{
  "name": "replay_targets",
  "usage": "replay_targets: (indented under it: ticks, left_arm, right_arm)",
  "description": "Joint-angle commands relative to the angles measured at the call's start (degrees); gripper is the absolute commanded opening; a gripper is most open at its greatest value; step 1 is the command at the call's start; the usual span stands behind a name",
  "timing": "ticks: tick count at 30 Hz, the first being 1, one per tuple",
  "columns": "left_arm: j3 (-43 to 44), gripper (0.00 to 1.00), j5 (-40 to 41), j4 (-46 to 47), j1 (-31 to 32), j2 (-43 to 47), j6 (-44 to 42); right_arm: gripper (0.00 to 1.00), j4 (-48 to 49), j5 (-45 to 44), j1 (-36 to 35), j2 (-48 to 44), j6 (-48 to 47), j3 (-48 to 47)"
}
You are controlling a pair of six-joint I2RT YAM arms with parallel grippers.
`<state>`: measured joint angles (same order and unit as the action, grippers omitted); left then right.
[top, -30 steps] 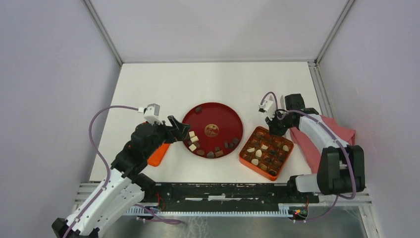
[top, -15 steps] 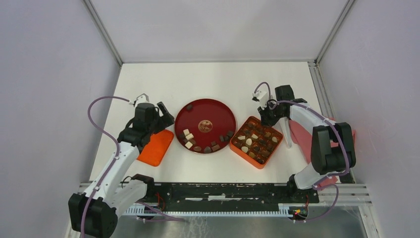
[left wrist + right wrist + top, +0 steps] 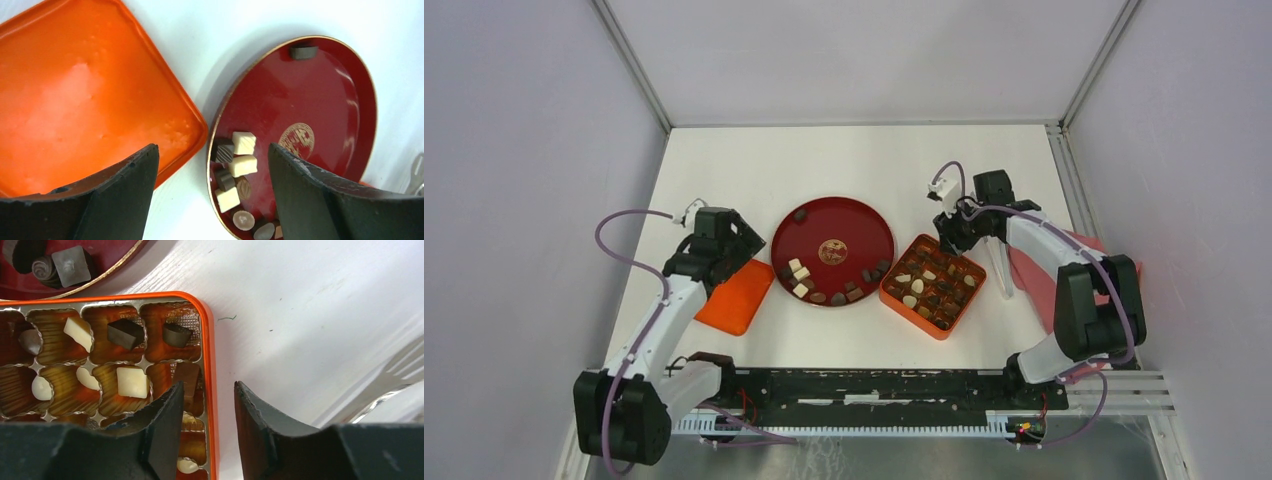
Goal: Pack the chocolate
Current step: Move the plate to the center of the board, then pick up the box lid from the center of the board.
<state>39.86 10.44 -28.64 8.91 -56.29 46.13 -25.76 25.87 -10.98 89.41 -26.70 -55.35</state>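
Left pincer: gapes wide, grips nothing (hangs above counter). Orange lid below one finger, red plate below the other, chocolate on plate, down between the fingers. Right pincer: partly open, empty, straddles rim of orange box. More chocolate in compartments beyond one finger, brown piece just beside that fingertip.

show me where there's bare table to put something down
Bare: the far half of the table, beyond the plate, and the strip on the plate's near side. Crowded: the middle row, where lid, plate and box sit almost edge to edge, and right of the box, with the fork and cloth.
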Motion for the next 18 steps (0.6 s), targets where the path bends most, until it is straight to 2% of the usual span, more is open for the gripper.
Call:
replay_targets:
  ticks: [1,5,9,14,16,18]
  left_arm:
    - [3.7,0.84,2.1,-1.0,-1.5,-5.7,6.3]
    - [5.8,0.80,1.9,-2.0,-3.9,-10.8,8.7]
    - [10.6,0.76,1.9,-5.8,-5.2,-18.5,10.1]
    - [14.7,0.64,1.1,-8.0,-6.7,-27.3,10.6]
    - [15.3,0.57,0.2,-8.1,-7.2,-29.4,10.6]
    - [15.7,0.56,0.3,-8.0,-7.3,-30.8,10.8]
  right_arm:
    - [0.50,-0.4,-0.2,0.3,-5.4,-1.6,-1.3]
    - [0.56,-3.1,0.8,0.5,-9.5,-3.6,-4.0]
    - [0.58,-2.6,7.7,0.5,-15.3,-4.2,-6.0]
    - [0.60,9.0,22.3,0.4,-22.1,1.5,1.4]
    - [0.60,9.2,25.9,0.4,-22.6,0.5,3.1]
    - [0.61,8.8,26.6,0.5,-22.8,-0.4,4.7]
